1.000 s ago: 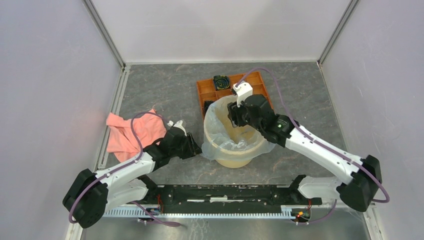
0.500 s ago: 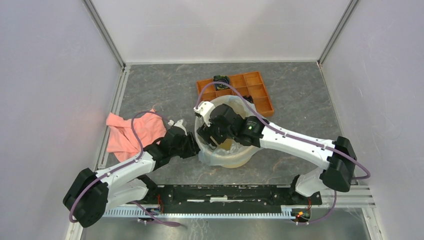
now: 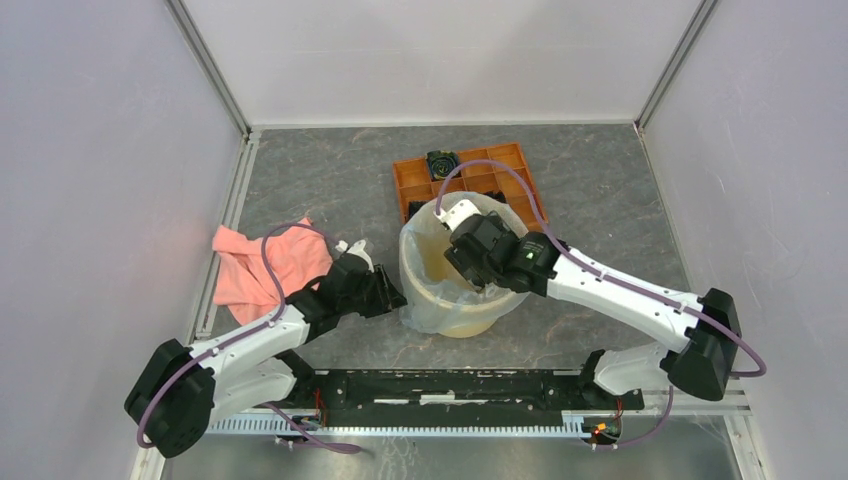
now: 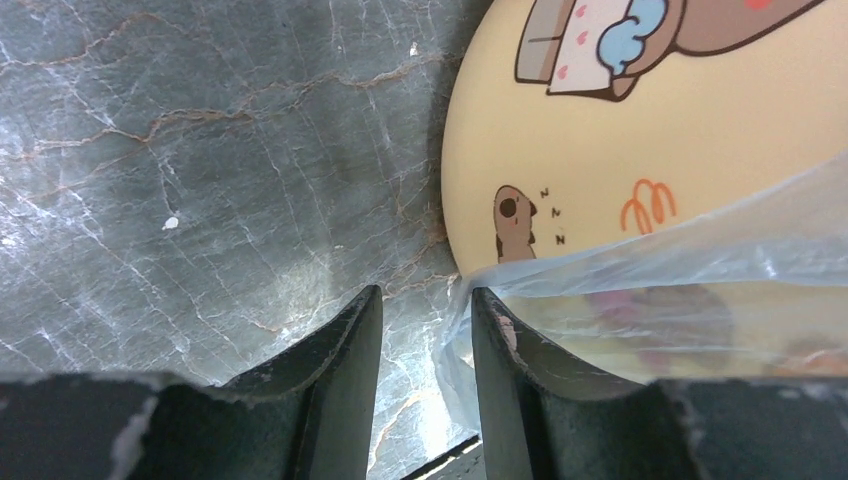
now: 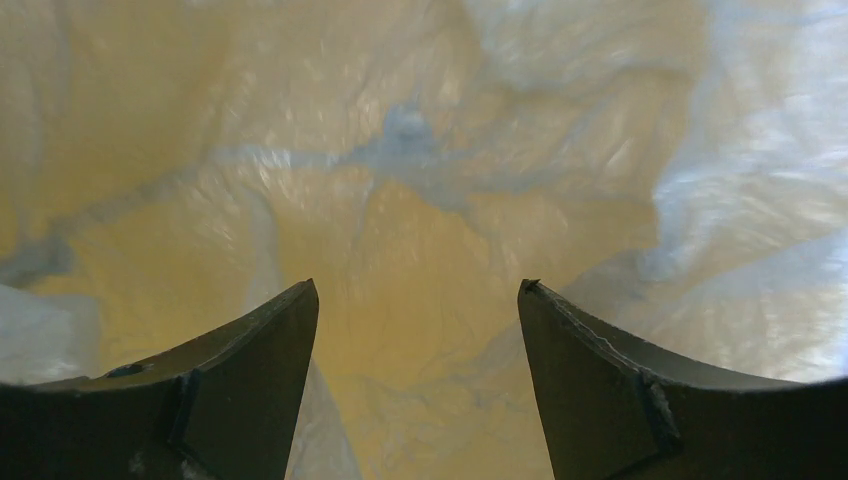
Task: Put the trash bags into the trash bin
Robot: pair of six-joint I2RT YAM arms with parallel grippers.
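Observation:
The trash bin (image 3: 462, 322), a round yellow-tan bucket, stands at mid table. The pale blue trash bag (image 3: 418, 308) lines it and drapes over its left rim. My right gripper (image 3: 474, 268) reaches down inside the bin. Its jaws (image 5: 415, 285) stand wide open above the crumpled film (image 5: 420, 170) that covers the bin's inside, holding nothing. My left gripper (image 3: 396, 298) sits low at the bin's left foot. In the left wrist view it (image 4: 426, 292) is open, with floor showing between the jaws. The bag's hanging edge (image 4: 700, 240) brushes its right finger. The bin wall (image 4: 600, 130) bears cartoon prints.
An orange compartmented tray (image 3: 522, 188) lies just behind the bin, with a dark object (image 3: 442, 162) in its back row, second cell from the left. A salmon-pink cloth (image 3: 262, 262) lies left of my left arm. Enclosure walls stand on three sides.
My right gripper has opened wider and swept from the bin's back edge across its left side into its middle. The left arm has stayed put.

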